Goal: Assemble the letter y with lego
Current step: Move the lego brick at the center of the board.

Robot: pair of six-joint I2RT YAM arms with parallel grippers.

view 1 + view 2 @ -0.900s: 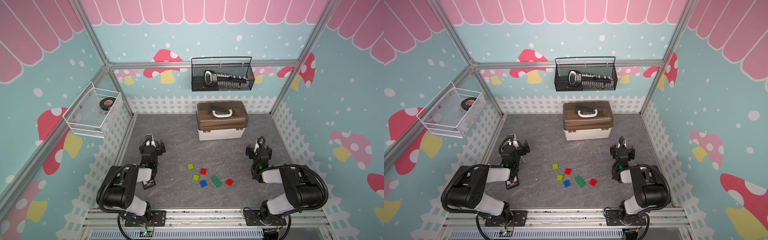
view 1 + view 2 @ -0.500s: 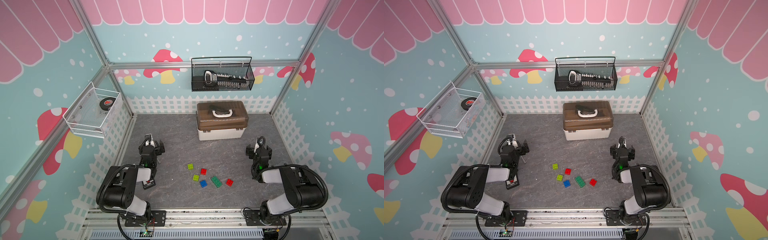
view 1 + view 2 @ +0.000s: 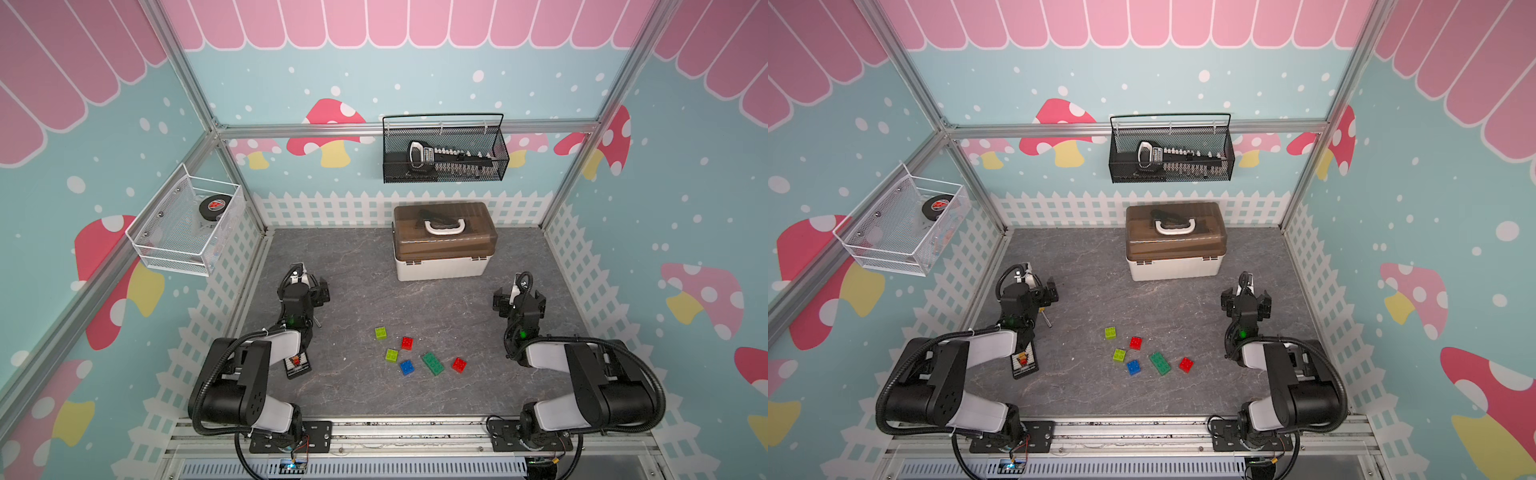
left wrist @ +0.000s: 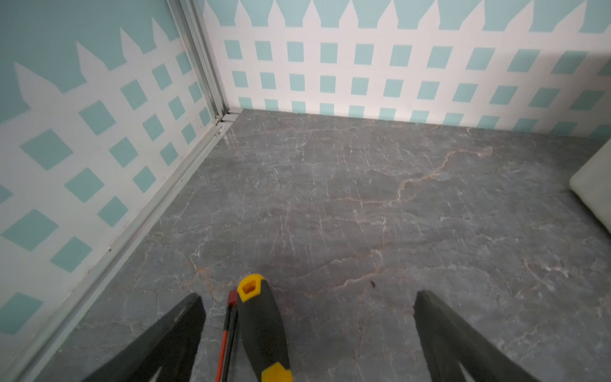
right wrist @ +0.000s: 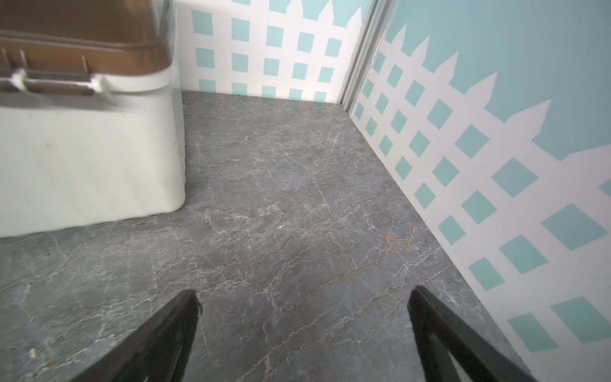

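Since both arms have only just begun to move and no brick has shifted over the last second, the task stands at its very start: the left gripper and the right gripper both hang with jaws spread wide and empty, well apart from the lego. A yellow-handled screwdriver lies loose on the table between the left fingers. The 6 pieces lie separate, studs up, at the front middle of the table between the 2 arms: lime green brick, second lime green brick, red brick, blue brick, dark green brick and second red brick, so no part of the letter y is joined.
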